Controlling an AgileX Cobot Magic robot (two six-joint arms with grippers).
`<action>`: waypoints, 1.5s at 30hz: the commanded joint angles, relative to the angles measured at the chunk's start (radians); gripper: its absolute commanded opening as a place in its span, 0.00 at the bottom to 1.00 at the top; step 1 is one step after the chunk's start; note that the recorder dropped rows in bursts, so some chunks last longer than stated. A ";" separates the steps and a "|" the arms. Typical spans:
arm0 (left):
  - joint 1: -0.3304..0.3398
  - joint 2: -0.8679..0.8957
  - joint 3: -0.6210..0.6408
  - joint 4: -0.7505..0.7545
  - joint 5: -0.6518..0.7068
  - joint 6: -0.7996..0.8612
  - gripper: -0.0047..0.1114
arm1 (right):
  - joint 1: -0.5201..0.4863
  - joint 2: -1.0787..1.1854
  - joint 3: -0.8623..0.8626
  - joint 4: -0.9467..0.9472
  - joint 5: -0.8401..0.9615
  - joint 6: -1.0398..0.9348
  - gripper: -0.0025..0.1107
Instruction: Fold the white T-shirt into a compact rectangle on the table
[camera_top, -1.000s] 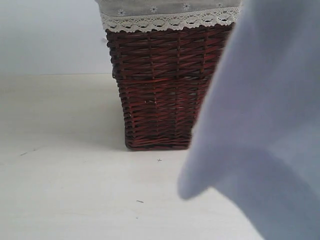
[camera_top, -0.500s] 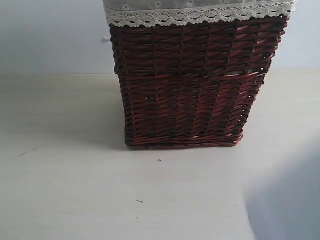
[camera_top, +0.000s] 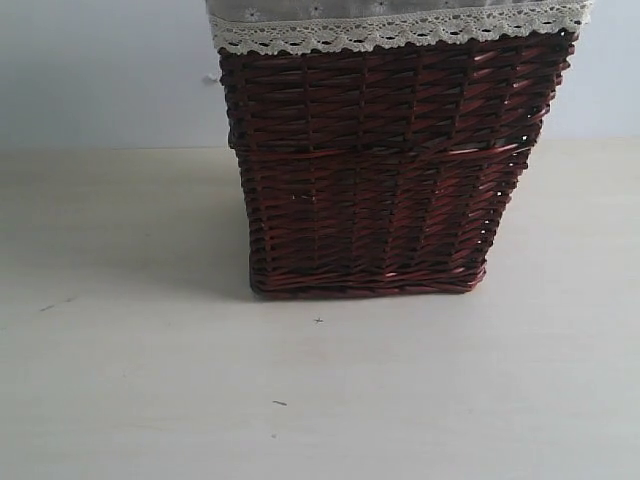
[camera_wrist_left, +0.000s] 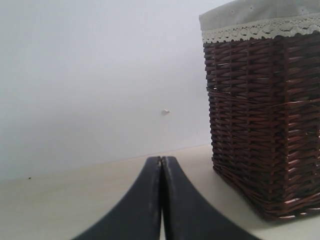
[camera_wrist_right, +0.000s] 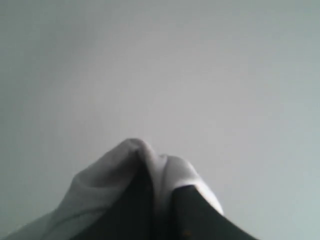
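Observation:
In the right wrist view, white T-shirt (camera_wrist_right: 107, 182) cloth is bunched over and between the dark fingers of my right gripper (camera_wrist_right: 162, 187), which is shut on it against a plain pale background. The shirt does not show in the exterior view. My left gripper (camera_wrist_left: 161, 162) has its two black fingers pressed together with nothing between them, low over the table (camera_wrist_left: 60, 200), a short way from the basket. Neither gripper shows in the exterior view.
A dark brown wicker basket (camera_top: 370, 170) with cream lace trim (camera_top: 400, 28) stands on the pale beige table (camera_top: 150, 380) near the wall (camera_top: 100, 70). The same basket (camera_wrist_left: 265, 125) fills one side of the left wrist view.
White cloth that covered the right side of the exterior view a second ago has gone out of the frame, and its shadow on the table has gone too. The basket now shows clear of the cloth.

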 joint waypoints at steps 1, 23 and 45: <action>-0.005 -0.006 0.003 -0.001 0.002 -0.001 0.04 | 0.001 0.141 0.004 0.025 0.014 0.024 0.02; -0.005 -0.006 0.003 -0.001 0.002 -0.001 0.04 | 0.310 0.555 0.004 0.599 0.408 -0.257 0.02; -0.005 -0.006 0.003 -0.001 0.002 -0.001 0.04 | 0.441 0.638 -0.216 0.601 0.132 -0.251 0.02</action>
